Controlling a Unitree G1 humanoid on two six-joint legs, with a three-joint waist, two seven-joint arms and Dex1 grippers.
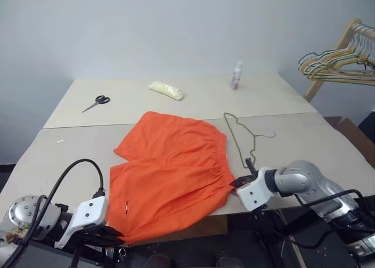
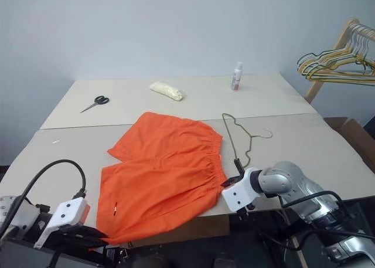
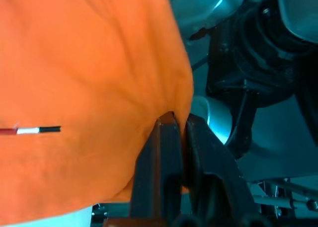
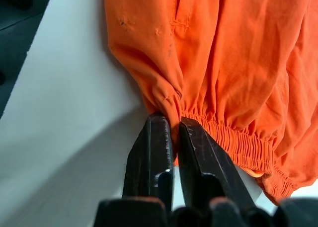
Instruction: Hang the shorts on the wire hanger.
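Shorts point(image 1: 173, 171) lie flat on the table point(image 1: 304, 142), limp and light — sure to sag and slide on the wire hanger point(image 1: 239, 138) beside them. The left claw point(image 3: 179, 130) pinches a leg hem and the right claw point(image 4: 174, 132) the elastic waistband — the firmer hold.

Scissors point(image 1: 96, 102), bottle point(image 1: 237, 75), yellowish packet point(image 1: 166, 90), hanger bunch point(image 1: 340, 63)

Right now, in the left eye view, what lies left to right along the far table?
scissors → pale yellow packet → small white bottle
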